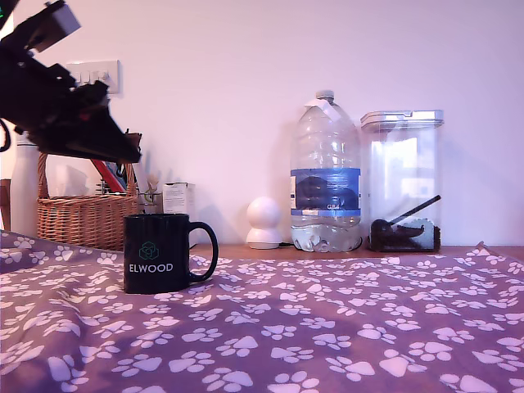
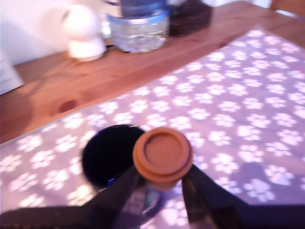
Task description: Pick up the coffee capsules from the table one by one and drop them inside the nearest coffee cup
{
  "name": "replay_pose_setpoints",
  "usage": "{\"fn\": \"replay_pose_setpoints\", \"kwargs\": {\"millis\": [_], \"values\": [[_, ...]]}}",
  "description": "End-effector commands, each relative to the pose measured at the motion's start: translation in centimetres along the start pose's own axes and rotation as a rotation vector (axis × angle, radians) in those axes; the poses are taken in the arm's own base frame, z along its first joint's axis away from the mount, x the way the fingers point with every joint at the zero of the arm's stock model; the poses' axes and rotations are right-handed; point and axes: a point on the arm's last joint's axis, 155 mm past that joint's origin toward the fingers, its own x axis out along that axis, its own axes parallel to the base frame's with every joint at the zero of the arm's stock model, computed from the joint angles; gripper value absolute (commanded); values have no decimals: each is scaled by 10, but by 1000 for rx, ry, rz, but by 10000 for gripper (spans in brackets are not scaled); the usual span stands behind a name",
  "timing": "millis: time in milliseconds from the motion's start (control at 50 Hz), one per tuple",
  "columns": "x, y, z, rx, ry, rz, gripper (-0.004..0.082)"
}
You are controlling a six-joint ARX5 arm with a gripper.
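1. Gripper (image 2: pixel 164 179) fingers are closed on the coffee capsule (image 2: pixel 163 155), one dark finger (image 2: pixel 202 200) on each side of its body just below the wider rim; the flat brown face of the pod points at the wrist camera.
2. Being so small, the capsule is likely very light, with a thin, fairly stiff shell that could dent under a hard squeeze and slip on smooth sides. Holding it under the rim looks the safest, since the rim should catch on the fingers if it slides.
3. Just beside and below the pod in the wrist view is the dark open mouth of the coffee cup (image 2: pixel 110 155); the pod overlaps its edge and is not centred over it.
4. In the exterior view the arm hangs above the black mug, which stands upright on the table (image 1: pixel 344 327) with its paw-print cloth, handle toward that view's right.
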Motion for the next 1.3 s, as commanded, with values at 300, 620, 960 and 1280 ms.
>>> {"fn": "replay_pose_setpoints", "kwargs": {"millis": [300, 620, 960, 1280], "values": [[-1, 9, 10, -2, -44, 49, 74], [13, 17, 27, -20, 3, 66, 75], [60, 33, 20, -73, 186, 63, 75], [76, 44, -3, -119, 349, 78, 75]]}}
